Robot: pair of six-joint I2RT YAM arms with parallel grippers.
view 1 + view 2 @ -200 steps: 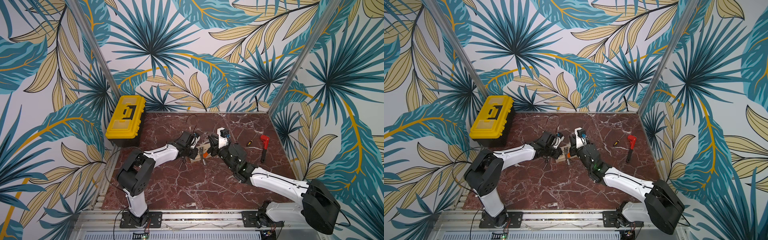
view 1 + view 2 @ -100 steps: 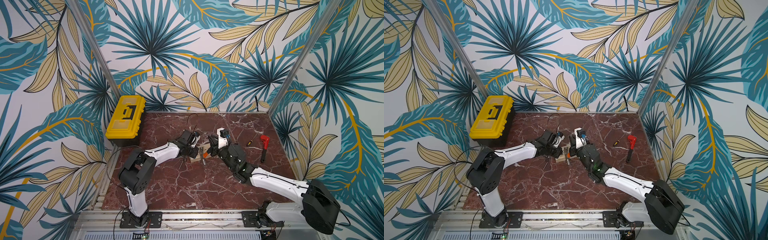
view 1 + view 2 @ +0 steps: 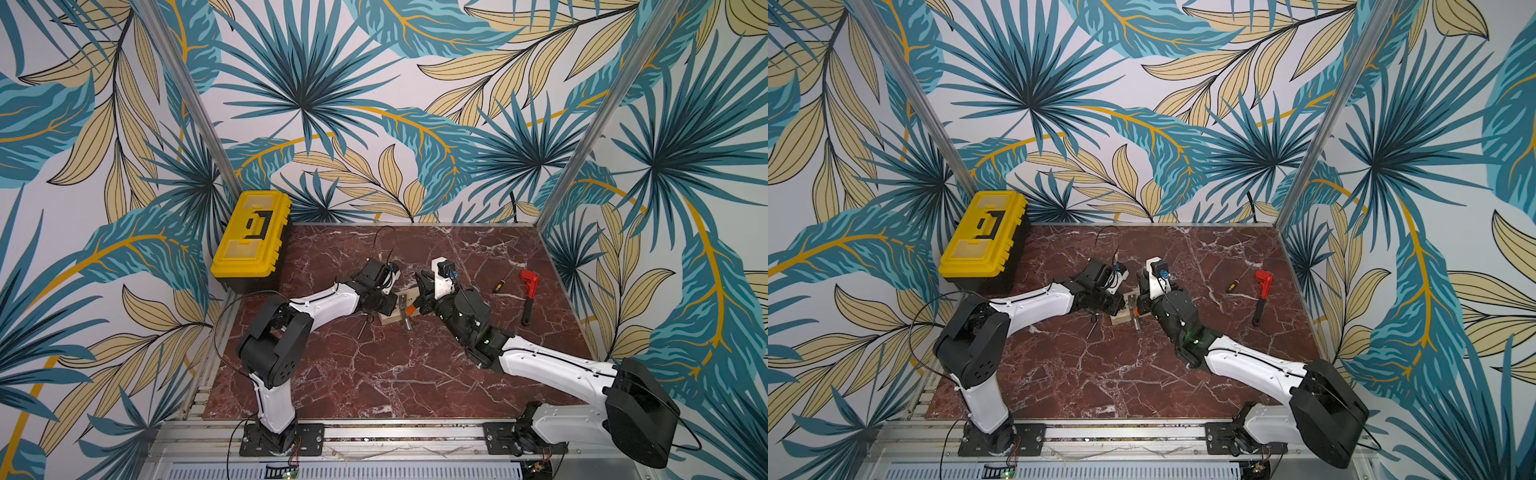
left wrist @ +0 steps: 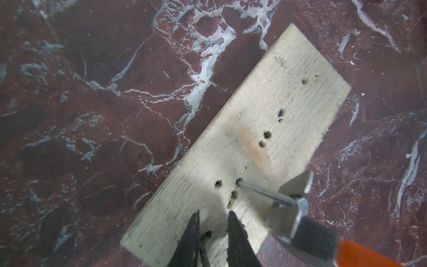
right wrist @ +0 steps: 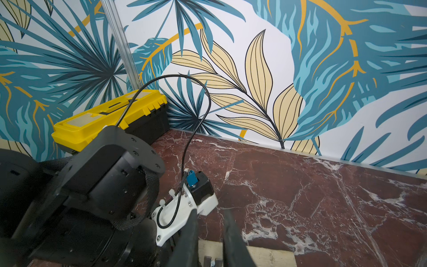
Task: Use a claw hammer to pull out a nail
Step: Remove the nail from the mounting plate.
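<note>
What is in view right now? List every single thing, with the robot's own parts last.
toolbox: 1, yellow with a black base, back left corner of the table
board: 1, pale wood with holes, mid-table between the arms
nail: 1, silver, leaning out of the board, head caught in the hammer's claw
hammer: 1, silver head, orange shaft, over the board
wrench: 1, red head, black handle, right side of the table
screwdriver: 1, small, yellow and black, just left of the wrench
thin rod: 1, dark, beside the board; too small to name
table: 1, red-brown marble
left gripper: 1, black, jaws apart over the board
right gripper: 1, black, shut on the hammer
</note>
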